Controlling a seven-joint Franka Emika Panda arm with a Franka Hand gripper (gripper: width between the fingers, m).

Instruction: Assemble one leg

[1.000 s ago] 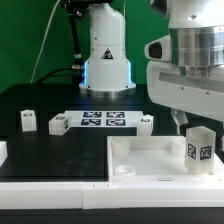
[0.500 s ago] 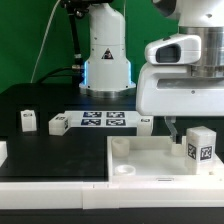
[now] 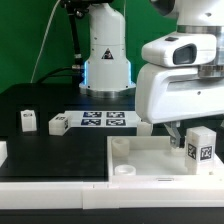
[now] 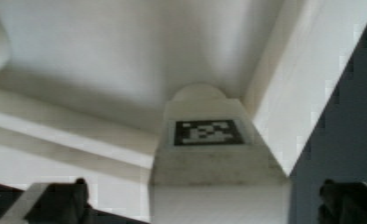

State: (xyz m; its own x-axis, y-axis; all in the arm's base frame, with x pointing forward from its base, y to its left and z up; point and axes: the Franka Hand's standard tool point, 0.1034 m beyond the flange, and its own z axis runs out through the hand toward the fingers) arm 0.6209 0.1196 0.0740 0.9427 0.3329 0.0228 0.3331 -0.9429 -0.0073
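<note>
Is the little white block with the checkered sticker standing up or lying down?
Standing up. In the exterior view the leg is taller than wide and stands upright on the large white square piece, its marker faces showing. The gripper is open above it.

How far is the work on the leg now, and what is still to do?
One leg stands upright on the large flat white piece, at its corner on the exterior view's right; whether it is fully seated cannot be told. The end effector hangs just above it, fingers either side in the wrist view, not gripping. Other legs still lie loose on the table.
</note>
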